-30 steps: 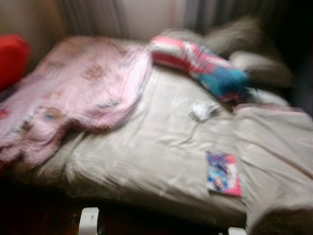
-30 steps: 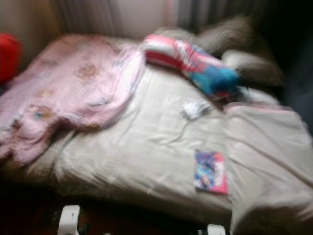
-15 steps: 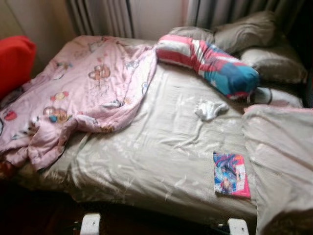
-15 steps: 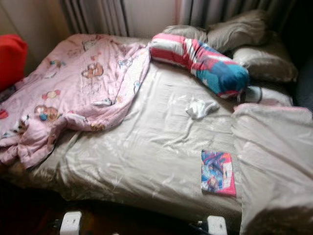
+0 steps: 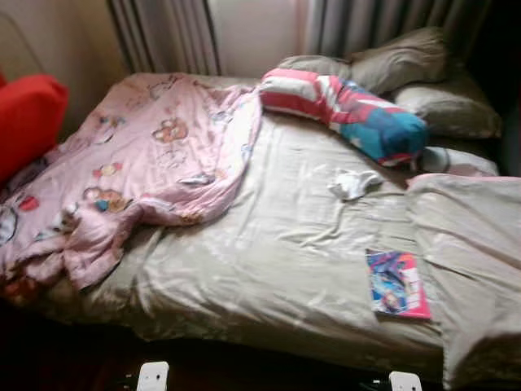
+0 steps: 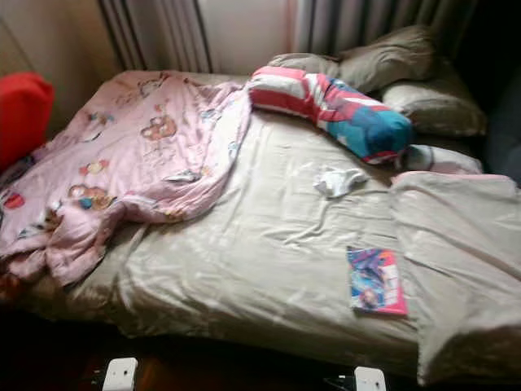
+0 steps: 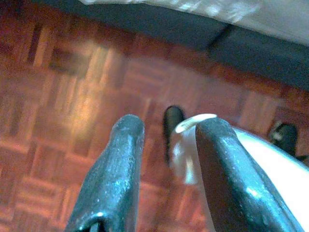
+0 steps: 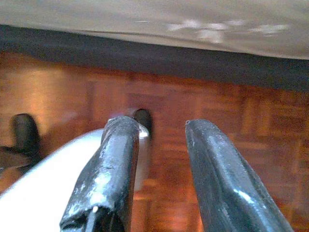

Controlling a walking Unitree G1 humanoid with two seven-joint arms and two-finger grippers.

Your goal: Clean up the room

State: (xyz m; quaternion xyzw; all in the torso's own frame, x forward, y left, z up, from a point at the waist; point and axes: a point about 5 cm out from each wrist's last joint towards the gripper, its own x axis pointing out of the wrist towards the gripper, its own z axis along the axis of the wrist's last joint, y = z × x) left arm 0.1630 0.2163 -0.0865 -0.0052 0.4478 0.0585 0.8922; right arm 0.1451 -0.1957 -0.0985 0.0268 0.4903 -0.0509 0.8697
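A bed with a beige sheet (image 5: 269, 269) lies before me. A crumpled pink blanket (image 5: 138, 171) covers its left half and hangs over the near left corner. A colourful book (image 5: 397, 283) rests flat near the front right. Further back lies a small white cloth (image 5: 352, 183). A striped pink, white and blue bolster (image 5: 346, 110) lies across the head end. My left gripper (image 7: 166, 159) hangs open over the wooden floor (image 7: 72, 96). My right gripper (image 8: 157, 159) is open too, low beside the bed's edge (image 8: 154, 53).
Grey pillows (image 5: 407, 61) are stacked at the back right, and a folded beige duvet (image 5: 472, 252) covers the right side. A red cushion (image 5: 28, 118) stands at the far left. Curtains (image 5: 171, 37) hang behind the bed. White parts of my arms show at the bottom edge.
The whole picture has shifted and sharpened, so the camera has moved slightly. Nothing on the bed has moved. Both arms still hang low.
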